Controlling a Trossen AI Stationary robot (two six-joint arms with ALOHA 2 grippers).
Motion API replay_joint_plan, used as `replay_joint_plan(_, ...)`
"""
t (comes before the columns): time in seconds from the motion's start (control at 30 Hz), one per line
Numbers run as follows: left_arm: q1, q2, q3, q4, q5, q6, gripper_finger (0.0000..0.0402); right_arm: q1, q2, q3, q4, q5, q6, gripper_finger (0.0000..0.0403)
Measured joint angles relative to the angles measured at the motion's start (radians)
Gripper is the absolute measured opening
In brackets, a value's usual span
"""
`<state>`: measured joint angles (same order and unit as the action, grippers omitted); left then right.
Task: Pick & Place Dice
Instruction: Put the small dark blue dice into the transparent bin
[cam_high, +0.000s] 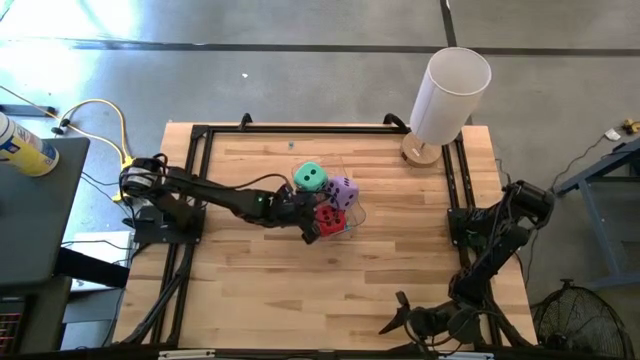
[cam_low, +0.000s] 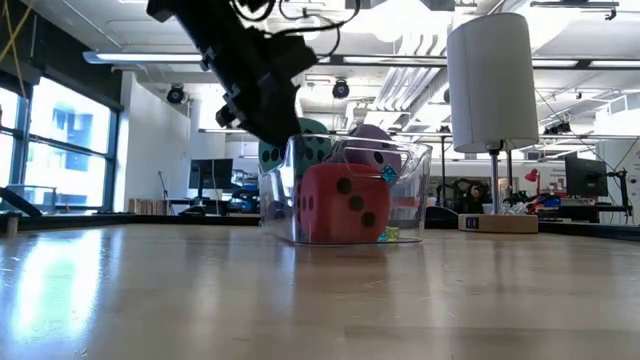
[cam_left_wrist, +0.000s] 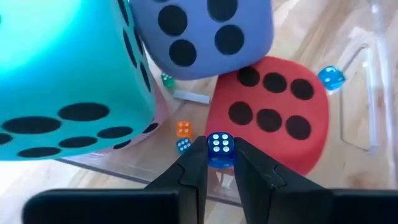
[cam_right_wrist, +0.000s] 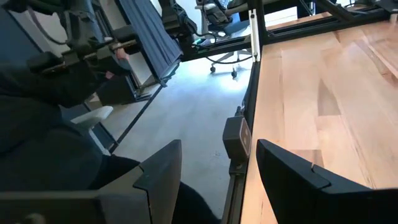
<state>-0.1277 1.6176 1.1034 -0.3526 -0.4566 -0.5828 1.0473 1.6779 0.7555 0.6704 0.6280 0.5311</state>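
A small blue die (cam_left_wrist: 218, 147) is pinched between the fingertips of the left pincer (cam_left_wrist: 219, 163), clenched on it just over the near rim of the clear bin (cam_low: 415, 190). It is judged to be held there so that it can be dropped among the dice already inside, or has just been lifted from them; which of the two cannot be told.

The bin stands at the middle of the table (cam_high: 250, 290). The big soft dice are packed into it: the red die (cam_low: 345, 205) at the bottom against the near wall, the green die (cam_high: 310, 177) and the purple die (cam_high: 343, 190) stacked higher and rising past the rim. A pink die is not clearly made out. Several tiny dice, an orange one (cam_left_wrist: 183, 128) and light blue ones (cam_left_wrist: 331, 77), are scattered on the bin's floor, where the gaps between the big cubes leave room.

The left arm is stretched from its base at the left edge across to the bin, its wrist tipped down so that the fingers point into the opening.

The right arm is folded at the near right corner, its pincer (cam_right_wrist: 217, 168) released and half spread, pointing off the table's edge. A white lamp (cam_high: 448, 95) stands at the far right.
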Motion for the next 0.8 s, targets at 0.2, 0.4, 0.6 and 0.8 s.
replay_joint_plan(0.2,0.004,0.001,0.000,-0.007,0.039,0.000,0.0080,0.000,0.000,0.000,0.008,0.002,0.037,0.0199)
replay_joint_plan(0.4,0.004,0.003,0.000,-0.005,0.033,0.050,0.0084,0.000,0.000,0.000,0.021,0.002,0.052,0.0199)
replay_joint_plan(0.6,0.010,0.005,0.000,-0.002,0.004,0.108,0.0094,0.000,0.000,0.000,0.029,0.017,0.052,0.0199)
replay_joint_plan(0.8,0.005,0.005,0.000,0.001,-0.036,0.114,0.0143,0.000,0.000,0.000,0.030,0.032,0.049,0.0199)
